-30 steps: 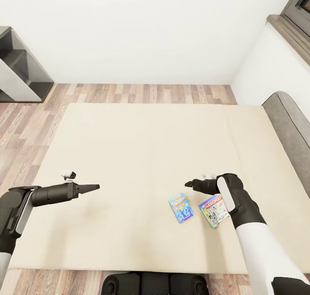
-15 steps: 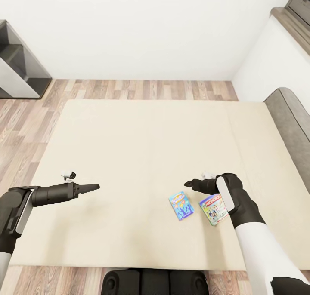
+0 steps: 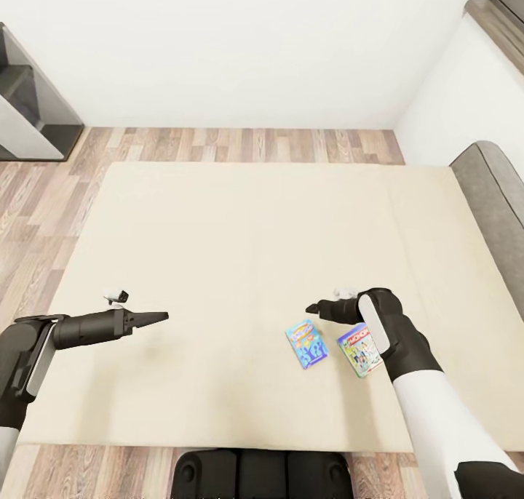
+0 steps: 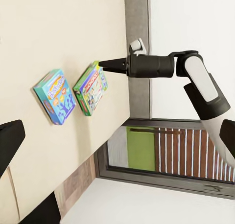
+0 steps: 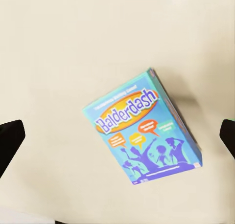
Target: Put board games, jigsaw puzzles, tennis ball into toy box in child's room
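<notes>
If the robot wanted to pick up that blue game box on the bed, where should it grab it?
Probably across its two long edges, coming straight down from above. The blue game box lies flat on the bed, so only its thin sides offer purchase. The right gripper hovers close by, jaws spread.

Evenly and softly lit throughout, bright, no glare or blown highlights. Faint, diffuse shadows only: a soft patch on the bed (image 3: 218,252) beneath the left gripper (image 3: 161,316), a pale smear beside the blue board game (image 5: 143,128) in the right wrist view. Sharp render in the head view, mild wide-angle stretch toward the corners. Slight softness in the right wrist close-up; 2 dark fingertips cropped at the edges.
</notes>
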